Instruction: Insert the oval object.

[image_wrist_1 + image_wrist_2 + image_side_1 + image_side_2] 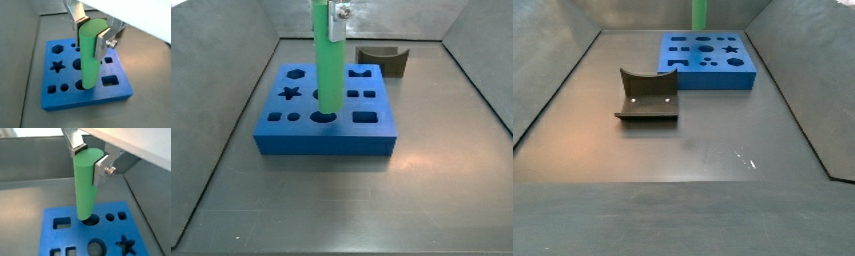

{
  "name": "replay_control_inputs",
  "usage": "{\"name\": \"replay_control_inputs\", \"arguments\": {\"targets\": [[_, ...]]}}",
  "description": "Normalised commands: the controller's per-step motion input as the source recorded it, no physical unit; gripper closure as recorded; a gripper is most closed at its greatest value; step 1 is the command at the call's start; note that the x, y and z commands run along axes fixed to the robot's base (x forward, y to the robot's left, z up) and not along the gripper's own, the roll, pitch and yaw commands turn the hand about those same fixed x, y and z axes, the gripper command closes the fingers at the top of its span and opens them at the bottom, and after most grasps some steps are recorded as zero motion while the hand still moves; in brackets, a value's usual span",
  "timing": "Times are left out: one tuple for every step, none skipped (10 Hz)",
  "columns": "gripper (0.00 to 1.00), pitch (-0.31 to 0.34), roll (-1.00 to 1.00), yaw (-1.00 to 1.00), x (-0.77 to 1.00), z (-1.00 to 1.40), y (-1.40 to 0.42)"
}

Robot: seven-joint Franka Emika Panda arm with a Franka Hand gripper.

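Note:
My gripper [91, 31] is shut on the top of the oval object [89, 55], a long bright green rod held upright. The silver fingers [101, 168] clamp its upper end from both sides. The rod's lower end hangs near a rounded hole [89, 220] in the blue block [113, 90], which has several shaped holes. The tip is in view, above the block and not in the hole. In a side view the rod [326, 60] stands over the block's [325, 135] front row below the gripper [334, 20]. In a side view only the rod's lower part [700, 14] shows above the block [707, 78].
A dark grey curved piece [385, 58] lies on the floor apart from the block, also in a side view [647, 97]. Sloping grey walls [225, 110] ring the floor [700, 150].

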Motion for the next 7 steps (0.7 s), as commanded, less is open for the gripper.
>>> {"name": "replay_control_inputs", "arguments": {"targets": [[1.00, -0.024, 0.00, -1.00, 0.00, -0.05, 0.00], [1.00, -0.009, 0.00, -1.00, 0.00, -0.06, 0.00], [1.00, -0.004, 0.00, -1.00, 0.00, -0.07, 0.00], [1.00, 0.000, 0.00, -1.00, 0.00, -0.10, 0.00], [1.00, 0.000, 0.02, -1.00, 0.00, -0.16, 0.00], [1.00, 0.000, 0.04, -1.00, 0.00, -0.20, 0.00], [1.00, 0.004, 0.05, -1.00, -0.02, -0.23, 0.00]]}}
